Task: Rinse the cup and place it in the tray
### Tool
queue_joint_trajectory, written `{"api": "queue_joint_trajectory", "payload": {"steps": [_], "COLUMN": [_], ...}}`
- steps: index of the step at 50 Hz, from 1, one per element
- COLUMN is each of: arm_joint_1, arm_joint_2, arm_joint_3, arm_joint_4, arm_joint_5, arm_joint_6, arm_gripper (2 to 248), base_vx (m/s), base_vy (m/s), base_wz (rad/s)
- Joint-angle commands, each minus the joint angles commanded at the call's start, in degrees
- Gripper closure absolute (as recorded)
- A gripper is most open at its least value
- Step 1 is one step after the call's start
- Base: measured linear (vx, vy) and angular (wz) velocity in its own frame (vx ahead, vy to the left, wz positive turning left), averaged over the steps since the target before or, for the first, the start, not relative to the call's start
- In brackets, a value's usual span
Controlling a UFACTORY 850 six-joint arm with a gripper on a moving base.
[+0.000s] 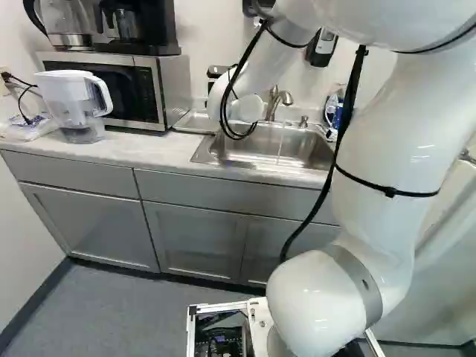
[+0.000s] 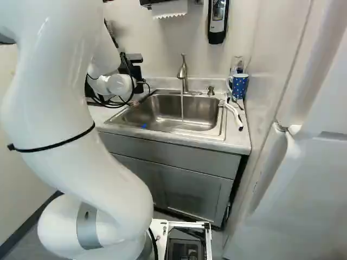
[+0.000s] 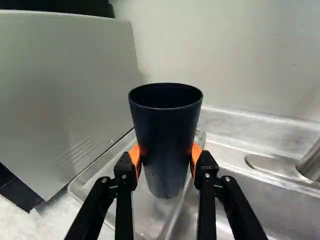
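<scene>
Cup point(image 3: 166, 142) was in hand for us, a tall dark one, mouth up and pretty much upright. We had the gripper point(image 2: 136, 71) on it, mostly tucked behind the arm point(image 2: 59, 97) as seen from the base. In the wrist view the gripper point(image 3: 165, 156) had its fingers parted just as wide as the cup, one orange pad point(image 3: 135, 156) pressed to each side, below the cup's middle — so a proper hold from two sides.

The cup was over the shallow tray point(image 3: 145, 215), which sat between the microwave point(image 1: 111, 85) and the sink point(image 2: 149, 132), right by the sink's left edge. We couldn't tell whether the cup's base was touching the tray or hanging just over it.

Water was running, by the way — a thin stream point(image 2: 182, 108) fell from the faucet point(image 2: 182, 73) into the basin, with the cup off to its left, out of the flow. Over by the counter's right back corner we had a blue dotted mug point(image 2: 239, 85), and a white-handled brush point(image 2: 233, 112) lay along the sink's right edge. A water pitcher point(image 1: 71, 100) stood near the counter's left end.
</scene>
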Motion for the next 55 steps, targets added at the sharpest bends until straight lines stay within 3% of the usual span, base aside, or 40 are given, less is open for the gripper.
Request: {"api": "queue_joint_trajectory", "payload": {"steps": [24, 55], "arm_joint_1": [1.4, 1.4], "arm_joint_2": [-8.2, -9.8], "arm_joint_3": [-6.2, -6.3], "arm_joint_4": [-0.9, -0.9], "arm_joint_5": [3.0, 3.0], "arm_joint_6": [0.0, 0.0], "arm_gripper": [133, 133], "base_vx": [0.000, 0.000], "base_vy": [0.000, 0.000], "base_wz": [0.000, 0.000]}}
